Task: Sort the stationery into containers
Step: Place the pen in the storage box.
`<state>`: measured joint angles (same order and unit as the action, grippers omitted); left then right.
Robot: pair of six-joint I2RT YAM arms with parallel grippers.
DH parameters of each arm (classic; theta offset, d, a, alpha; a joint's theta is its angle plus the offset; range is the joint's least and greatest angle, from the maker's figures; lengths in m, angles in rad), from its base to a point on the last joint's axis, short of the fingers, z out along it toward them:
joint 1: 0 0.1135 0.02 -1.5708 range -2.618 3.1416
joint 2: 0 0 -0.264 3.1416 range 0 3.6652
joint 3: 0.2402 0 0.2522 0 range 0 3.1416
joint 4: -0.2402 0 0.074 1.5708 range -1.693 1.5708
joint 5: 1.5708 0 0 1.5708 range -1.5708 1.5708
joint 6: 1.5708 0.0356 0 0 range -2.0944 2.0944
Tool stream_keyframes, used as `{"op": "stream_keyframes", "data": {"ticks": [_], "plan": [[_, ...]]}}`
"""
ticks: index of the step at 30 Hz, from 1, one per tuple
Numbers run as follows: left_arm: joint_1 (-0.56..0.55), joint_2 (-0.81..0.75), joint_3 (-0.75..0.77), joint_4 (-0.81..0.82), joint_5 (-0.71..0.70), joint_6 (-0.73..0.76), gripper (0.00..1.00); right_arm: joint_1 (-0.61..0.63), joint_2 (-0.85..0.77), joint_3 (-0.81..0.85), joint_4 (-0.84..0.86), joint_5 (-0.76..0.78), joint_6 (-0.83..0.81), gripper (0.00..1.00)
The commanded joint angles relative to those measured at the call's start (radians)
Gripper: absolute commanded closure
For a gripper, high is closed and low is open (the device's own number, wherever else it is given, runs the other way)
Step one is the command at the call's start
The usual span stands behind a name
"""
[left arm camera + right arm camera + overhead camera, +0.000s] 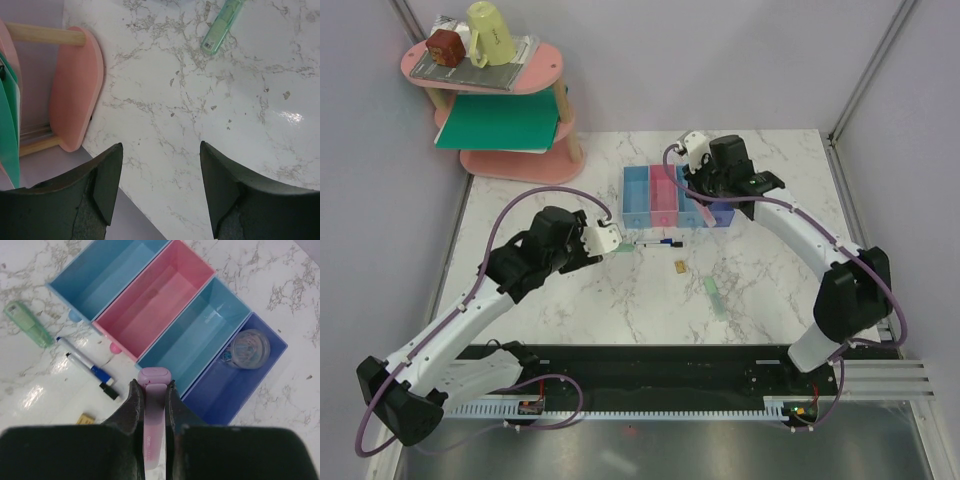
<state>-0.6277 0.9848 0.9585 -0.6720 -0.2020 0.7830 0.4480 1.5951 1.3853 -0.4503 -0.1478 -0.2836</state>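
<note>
Pink tiered shelf [510, 160], far left, off the job. The left gripper [160, 155] hovers well above the marble table [770, 280] near the shelf's foot, fingers apart and nothing between them.

- A pale green bar [222, 27] lies flat just ahead of that gripper, clear of the fingers. Risk: it is low and slick-looking, so fingers coming down off-centre would likely push it along the marble rather than lift it.
- Two thin white markers [87, 365], one blue cap and one black, lie side by side and almost touching. Risk: a pinch could take both or squirt one out, and being round they would roll.
- The tiny tan block [678, 266] sits near the markers, and a second green bar [715, 297] lies apart, nearer the arms. Both are small and easy to miss or flick.
- The row of bins [120, 337] runs light blue, pink, light blue, purple-blue. The first three are bare, and the purple-blue one holds a small round tub [247, 347].
- The right gripper [151, 390] is clamped on a pink bar [152, 435], held by its length with the rounded end poking forward. That end hangs about over the near rim, close to where the pink bin meets the third. How high it hangs, I cannot tell.

Main worry is the release. Dropped here, the bar may land on a divider and bridge two bins, or fall short onto the table. Coming lower, the fingers could knock the light joined bins askew. Both arms work the middle, so crowding is possible.
</note>
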Motion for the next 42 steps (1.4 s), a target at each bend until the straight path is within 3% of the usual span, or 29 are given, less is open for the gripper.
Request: {"op": "stream_keyframes", "data": {"ticks": [1, 7, 17, 25, 27, 28, 30, 34, 37, 42], "plan": [[-0.001, -0.008, 0.028, -0.06, 0.029, 0.035, 0.3, -0.011, 0.106, 0.046, 0.237, 0.067, 0.113, 1.0], [-0.001, 0.025, 0.071, -0.106, 0.056, 0.041, 0.31, -0.038, 0.262, 0.105, 0.4, 0.083, 0.153, 1.0], [-0.001, 0.08, 0.082, -0.116, 0.079, 0.024, 0.31, -0.078, 0.422, 0.215, 0.443, 0.079, 0.17, 1.0], [-0.001, 0.087, 0.091, -0.115, 0.09, 0.03, 0.31, -0.097, 0.483, 0.179, 0.475, 0.108, 0.143, 0.98], [-0.001, 0.087, 0.092, -0.116, 0.088, 0.032, 0.31, -0.098, 0.486, 0.172, 0.466, 0.113, 0.126, 0.89], [-0.001, 0.089, 0.097, -0.116, 0.09, 0.032, 0.31, -0.097, 0.483, 0.169, 0.461, 0.113, 0.118, 0.75], [-0.001, 0.092, 0.101, -0.117, 0.09, 0.029, 0.31, -0.097, 0.467, 0.161, 0.453, 0.113, 0.101, 0.64], [-0.003, 0.087, 0.112, -0.124, 0.095, 0.021, 0.3, -0.097, 0.353, 0.121, 0.418, 0.114, 0.074, 0.31], [-0.004, 0.081, 0.114, -0.126, 0.095, 0.016, 0.3, -0.098, 0.26, 0.089, 0.368, 0.113, 0.057, 0.19], [-0.007, 0.051, 0.114, -0.135, 0.082, 0.024, 0.3, -0.098, 0.056, -0.061, 0.227, 0.091, 0.057, 0.2]]}}
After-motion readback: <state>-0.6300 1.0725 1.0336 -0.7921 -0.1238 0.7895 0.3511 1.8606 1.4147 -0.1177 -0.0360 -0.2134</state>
